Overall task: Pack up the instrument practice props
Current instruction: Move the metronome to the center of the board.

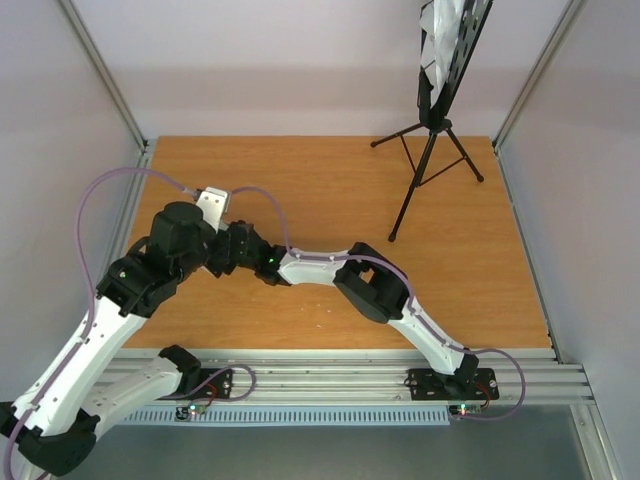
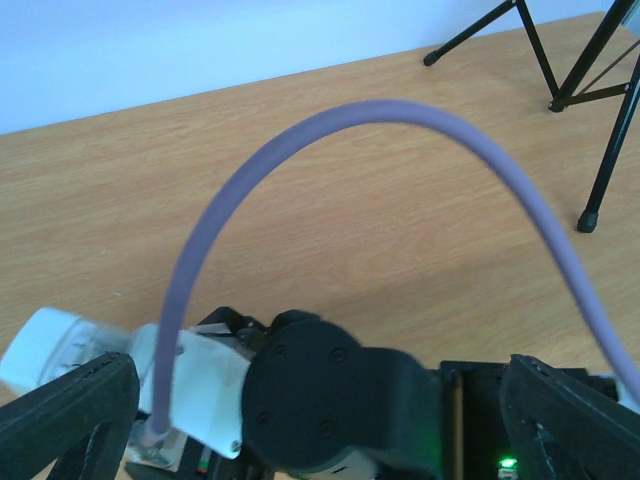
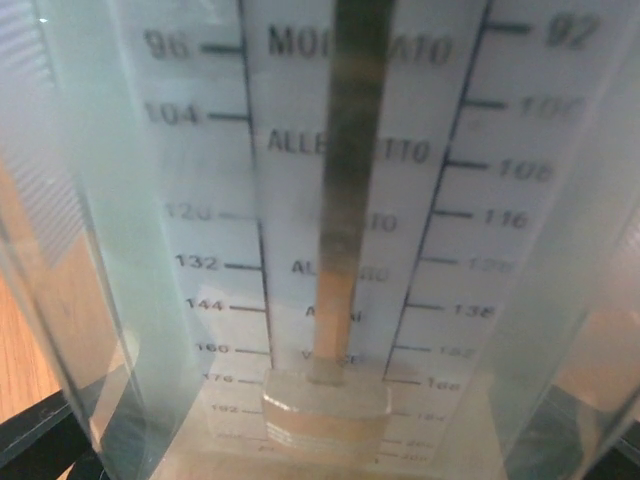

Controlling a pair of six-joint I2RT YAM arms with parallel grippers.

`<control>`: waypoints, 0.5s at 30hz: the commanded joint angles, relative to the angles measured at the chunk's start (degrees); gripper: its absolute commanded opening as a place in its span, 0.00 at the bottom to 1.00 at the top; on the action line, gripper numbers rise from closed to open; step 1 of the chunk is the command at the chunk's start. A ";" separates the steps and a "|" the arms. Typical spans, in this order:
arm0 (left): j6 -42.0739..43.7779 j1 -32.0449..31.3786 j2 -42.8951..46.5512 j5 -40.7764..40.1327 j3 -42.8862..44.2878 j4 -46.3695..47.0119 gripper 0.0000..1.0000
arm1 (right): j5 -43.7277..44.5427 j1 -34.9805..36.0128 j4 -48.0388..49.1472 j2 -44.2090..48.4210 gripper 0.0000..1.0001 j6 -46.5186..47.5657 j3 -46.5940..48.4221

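View from above a wooden tabletop point(image 1: 330, 200) with two robot arms bolted along its near edge. Both arms reach in and cross near the left-centre of the tabletop.

A small metronome point(image 1: 213, 203) with a clear cover sits at about 9 o'clock from the tabletop's centre, mostly hidden from above by the grippers. In the right wrist view it fills the whole picture. Its printed tempo scale and upright pendulum rod point(image 3: 345, 190) are very close to the lens and slightly blurred.

The right gripper point(image 3: 320, 450) is spread wide, with a dark fingertip in each bottom corner of its view and the metronome between them. I cannot tell whether the fingers touch the cover.

The left gripper point(image 2: 320, 420) is also spread wide and holds nothing. It hangs over the right arm's black wrist joint point(image 2: 310, 390), and a purple cable point(image 2: 400, 110) arches across its view.

A tall black tripod music stand point(image 1: 432, 150) stands upright at about 1 o'clock, in the far right corner and well apart from both grippers. Its three legs are splayed on the wood. White sheet-music pages point(image 1: 445, 35) rest on its perforated desk, partly cut off by the top edge of the overhead view.
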State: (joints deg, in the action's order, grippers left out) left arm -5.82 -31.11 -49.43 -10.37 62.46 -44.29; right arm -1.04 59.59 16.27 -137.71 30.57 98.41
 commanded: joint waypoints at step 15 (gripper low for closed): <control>0.81 0.97 3.55 -1.36 -1.82 3.02 0.99 | -2.70 2.97 -4.50 1.93 0.98 0.85 3.07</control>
State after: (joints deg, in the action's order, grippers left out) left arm -5.72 -30.48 -46.78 -10.79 61.41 -43.90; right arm -2.09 61.56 9.96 -142.78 30.59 108.38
